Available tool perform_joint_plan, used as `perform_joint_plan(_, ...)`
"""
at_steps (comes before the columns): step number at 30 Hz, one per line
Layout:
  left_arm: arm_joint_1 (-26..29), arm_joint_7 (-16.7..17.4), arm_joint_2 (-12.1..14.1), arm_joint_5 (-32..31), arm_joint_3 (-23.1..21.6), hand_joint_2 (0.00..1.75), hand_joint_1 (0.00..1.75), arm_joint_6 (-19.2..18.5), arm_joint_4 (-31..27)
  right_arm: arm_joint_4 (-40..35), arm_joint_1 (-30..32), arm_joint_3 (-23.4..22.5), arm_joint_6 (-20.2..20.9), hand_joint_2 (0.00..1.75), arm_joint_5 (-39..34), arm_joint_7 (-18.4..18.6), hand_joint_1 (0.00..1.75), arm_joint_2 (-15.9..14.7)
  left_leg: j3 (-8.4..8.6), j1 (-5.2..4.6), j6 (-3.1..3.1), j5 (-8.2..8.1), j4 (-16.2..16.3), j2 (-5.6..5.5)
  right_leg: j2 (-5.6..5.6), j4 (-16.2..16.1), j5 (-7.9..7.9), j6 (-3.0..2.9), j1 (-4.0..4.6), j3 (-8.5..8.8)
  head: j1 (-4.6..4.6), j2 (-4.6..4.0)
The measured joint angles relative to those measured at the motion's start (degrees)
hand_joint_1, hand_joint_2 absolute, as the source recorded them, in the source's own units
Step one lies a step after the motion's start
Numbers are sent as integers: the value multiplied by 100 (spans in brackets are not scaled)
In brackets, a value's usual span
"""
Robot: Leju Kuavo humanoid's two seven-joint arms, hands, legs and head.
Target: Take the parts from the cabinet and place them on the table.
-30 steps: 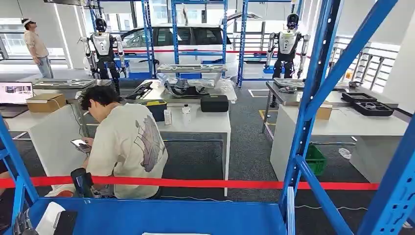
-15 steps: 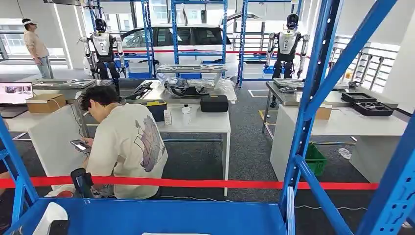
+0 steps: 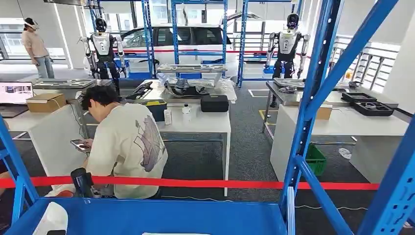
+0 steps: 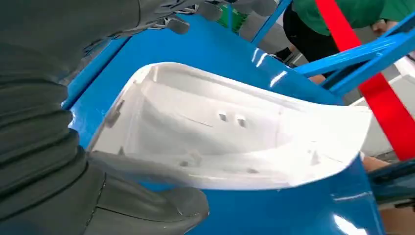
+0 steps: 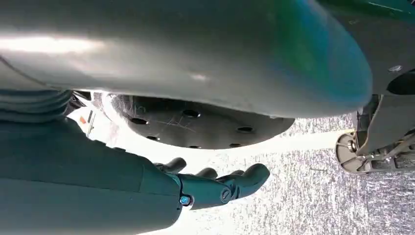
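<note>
A: Nearest in, what does the robot have?

B: Its left hand is open around a white moulded part; the thick thumb is by one edge of it and the darker fingers reach past the far edge, so the hand is not clamped on the part. The part sits just above the blue shelf of the cabinet, and whether it touches the shelf cannot be told. In the head view the same white part shows at the lower left corner, over the blue shelf.

A: And the right hand?

B: The right hand hangs over speckled grey floor. Its fingers are gently curled, close together, and hold nothing.

A: Beyond the shelf?

B: The blue uprights of the rack frame the scene, and a red tape runs across just behind it. A person in a pale T-shirt sits beyond the tape, looking at a phone. Past that person stands a white table with a black case on it. Farther back are two humanoid robots and a white car.
</note>
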Motion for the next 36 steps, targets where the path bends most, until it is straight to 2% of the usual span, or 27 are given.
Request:
perform_joint_plan(12,-7,68,218,-22,44,175,0,0,192,0,-2,9,0,0,2,13,0,0,3,0,0,1,0,0,1,0,0,0,1,0,0,0)
perform_joint_plan(21,-33,-26,406,-15,160,175,0,-50,483,0,-3,11,0,0,2,20,0,0,43,0,-3,4,0,-1,2,1,2,0,2,0,0,0)
perform_joint_plan(22,-53,-33,411,-15,179,175,28,-50,520,0,-3,11,0,0,2,20,0,0,43,0,-3,4,0,-2,1,1,2,0,2,0,0,0)
perform_joint_plan(24,-82,-66,422,-15,190,175,157,-50,572,0,-5,11,0,0,2,17,0,0,41,0,-3,4,0,-2,0,1,2,0,1,1,0,0)
perform_joint_plan(26,-92,-112,424,7,205,175,157,-50,601,0,-4,13,0,0,2,18,0,0,26,-1,-3,3,0,-1,0,1,2,0,1,3,0,0)
perform_joint_plan(27,-91,-129,424,31,219,175,175,-50,612,0,-4,13,0,0,2,18,0,0,24,-1,-2,3,0,-1,0,1,2,0,1,3,0,0)
perform_joint_plan(36,-61,-192,444,39,282,175,175,-50,647,0,-5,63,0,0,4,20,0,0,4,0,-2,2,0,-1,-1,1,0,-1,1,3,0,0)
